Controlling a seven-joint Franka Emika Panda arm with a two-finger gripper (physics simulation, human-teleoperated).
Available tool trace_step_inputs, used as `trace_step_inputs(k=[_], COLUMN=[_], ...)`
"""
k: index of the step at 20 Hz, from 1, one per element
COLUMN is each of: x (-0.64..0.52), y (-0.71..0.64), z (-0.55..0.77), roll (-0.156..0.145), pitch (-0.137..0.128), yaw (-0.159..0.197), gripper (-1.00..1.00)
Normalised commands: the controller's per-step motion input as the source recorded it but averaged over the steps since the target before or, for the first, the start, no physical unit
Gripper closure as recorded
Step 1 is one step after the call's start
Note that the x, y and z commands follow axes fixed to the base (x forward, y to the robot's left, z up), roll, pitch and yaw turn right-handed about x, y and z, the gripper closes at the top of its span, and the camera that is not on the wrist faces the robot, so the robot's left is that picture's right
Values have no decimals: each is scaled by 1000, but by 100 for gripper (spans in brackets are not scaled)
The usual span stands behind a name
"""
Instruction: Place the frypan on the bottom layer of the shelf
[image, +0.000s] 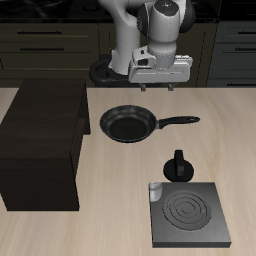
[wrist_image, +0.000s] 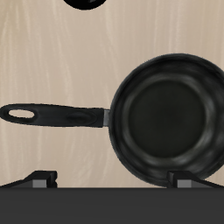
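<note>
The frypan (image: 128, 123) is a round shallow black pan lying flat on the table, its long thin handle (image: 180, 121) pointing away from the shelf. The shelf (image: 40, 145) is a large dark brown cabinet with a flat top, standing beside the pan. My gripper (image: 160, 84) hangs above the table just behind the pan, open and empty. In the wrist view the frypan (wrist_image: 171, 109) and its handle (wrist_image: 52, 115) lie below my gripper (wrist_image: 114, 178); both fingertips (wrist_image: 42, 179) show wide apart and touch nothing.
A square dark stove plate with rings (image: 188, 215) lies near the table's front edge. The stove's round black knob (image: 178, 166) stands just behind it, and a small white patch shows on the plate's corner.
</note>
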Motion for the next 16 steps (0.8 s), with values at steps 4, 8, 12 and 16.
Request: trace_step_inputs(k=[4,8,12,16], x=[141,100,-8,-12], y=[23,44,21,-42], z=[-333,-509,-378,-369], roll=[-11,-17,-5,-27], pitch=[41,79,44,37], yaw=[-4,-17,3,11], gripper=[-100,-100,-100,-100])
